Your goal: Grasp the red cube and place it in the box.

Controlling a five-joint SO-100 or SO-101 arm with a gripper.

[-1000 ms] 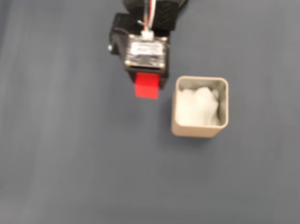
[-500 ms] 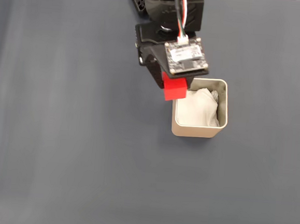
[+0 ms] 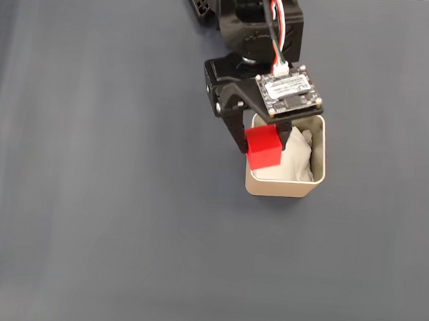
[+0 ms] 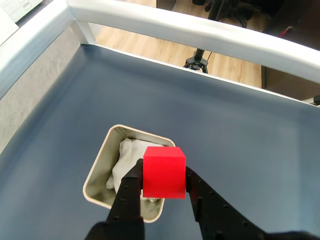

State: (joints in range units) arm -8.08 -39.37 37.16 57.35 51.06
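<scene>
The red cube is held off the table with my gripper shut on it, one black finger pressing on each side. It hangs over the left part of the box, a small beige square container with white padding inside. In the fixed view the cube overlaps the box's left wall and inner space. In the wrist view the box lies below and left of the cube. The arm's black body reaches down from the top edge of the fixed view.
A dark blue-grey mat covers the table. In the wrist view a white rail borders the mat's far edge, with wooden floor beyond it.
The arm has swung to the right with the cube in its grip. The cube has gone from left of the box to over the box's left part. The box has not moved.
</scene>
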